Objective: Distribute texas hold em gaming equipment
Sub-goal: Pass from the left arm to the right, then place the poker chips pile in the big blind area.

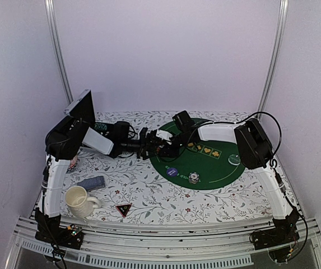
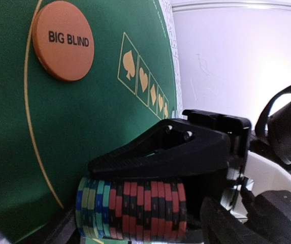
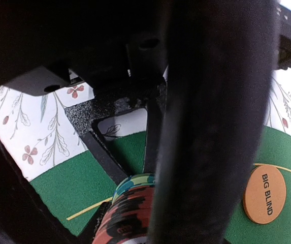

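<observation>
A roll of red-and-black and blue-green poker chips (image 2: 130,208) hangs sideways over the green mat (image 1: 219,168), between my two grippers. My left gripper (image 1: 149,147) is opening around the roll, with its own dark fingers (image 2: 226,223) at the roll's ends. My right gripper (image 1: 163,138) meets it from the other side, and one black finger (image 2: 160,152) lies along the top of the roll. The roll also shows in the right wrist view (image 3: 130,208), beside a blurred finger (image 3: 211,127). An orange BIG BLIND button (image 2: 64,40) lies on the mat beyond it.
On the mat lie a blue button (image 1: 173,171), a small chip stack (image 1: 193,178) and a pale round disc (image 1: 236,159). On the floral cloth are the grey-blue cards (image 1: 91,182), the black triangular marker (image 1: 123,209) and a cream mug (image 1: 80,200). A tilted case (image 1: 82,106) stands at the back left.
</observation>
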Robot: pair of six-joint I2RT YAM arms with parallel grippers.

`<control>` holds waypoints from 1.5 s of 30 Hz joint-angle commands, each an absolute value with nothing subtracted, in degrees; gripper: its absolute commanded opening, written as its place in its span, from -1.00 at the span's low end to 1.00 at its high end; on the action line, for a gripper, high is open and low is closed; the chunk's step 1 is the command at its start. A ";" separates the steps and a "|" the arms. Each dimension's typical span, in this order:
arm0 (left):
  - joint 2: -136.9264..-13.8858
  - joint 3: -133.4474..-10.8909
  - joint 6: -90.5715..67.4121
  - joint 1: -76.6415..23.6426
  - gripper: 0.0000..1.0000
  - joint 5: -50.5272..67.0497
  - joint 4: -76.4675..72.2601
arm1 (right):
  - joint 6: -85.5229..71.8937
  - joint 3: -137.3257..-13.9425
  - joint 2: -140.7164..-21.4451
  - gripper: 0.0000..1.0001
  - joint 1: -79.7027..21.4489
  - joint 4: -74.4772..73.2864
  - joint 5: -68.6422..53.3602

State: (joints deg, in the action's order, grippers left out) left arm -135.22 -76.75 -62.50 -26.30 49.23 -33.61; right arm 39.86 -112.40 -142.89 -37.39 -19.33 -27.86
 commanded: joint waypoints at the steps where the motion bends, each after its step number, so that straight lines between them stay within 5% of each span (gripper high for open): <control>1: -134.01 -74.30 -60.61 -25.33 0.62 47.12 -30.04 | 40.16 -111.10 -140.74 -0.96 -36.88 -20.55 -26.46; 17: -132.97 -73.67 -58.56 -23.98 0.69 44.87 -27.52 | 39.82 -111.23 -140.88 -0.97 -36.14 -20.64 -26.10; 20: -132.08 -73.34 -57.55 -23.29 0.87 43.74 -26.45 | 39.49 -111.27 -141.06 -0.97 -35.89 -20.65 -25.52; 45: -129.74 -77.87 -48.95 -22.26 0.96 37.36 -16.70 | 37.32 -119.09 -147.80 -0.96 -36.16 -23.73 -19.68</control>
State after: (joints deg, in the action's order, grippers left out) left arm -130.74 -77.34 -51.92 -23.44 42.54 -22.37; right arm 37.08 -117.80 -145.47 -36.47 -23.14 -22.90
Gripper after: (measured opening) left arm 0.981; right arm 0.417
